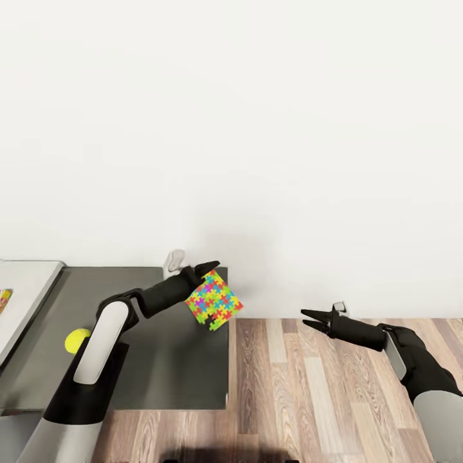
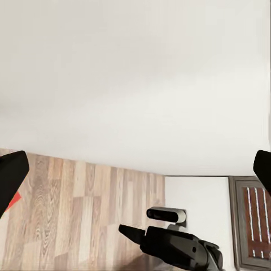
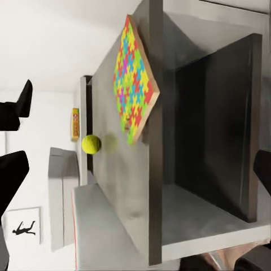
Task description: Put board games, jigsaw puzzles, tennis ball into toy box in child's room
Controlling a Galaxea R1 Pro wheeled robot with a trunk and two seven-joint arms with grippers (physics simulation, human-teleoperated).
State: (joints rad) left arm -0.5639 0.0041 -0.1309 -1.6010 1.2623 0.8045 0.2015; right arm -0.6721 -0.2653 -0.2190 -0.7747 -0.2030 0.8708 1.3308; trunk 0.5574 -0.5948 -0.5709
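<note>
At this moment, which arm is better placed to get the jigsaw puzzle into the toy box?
Left, probably. The left hand is open and empty near the jigsaw puzzle, which lies flat on the dark table, a corner jutting over the edge. The right hand hangs open over the wood floor, off the table, holding nothing.

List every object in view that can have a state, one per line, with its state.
Multicoloured square jigsaw puzzle: resting flat on the desk, overhanging its edge, not held.
Black left gripper: open, empty, above the desk's corner.
Black right gripper: open, empty, above the wood floor.
Small yellow-green tennis ball: resting on the desk, untouched.
Dark grey desk wing: bears the ball.
</note>
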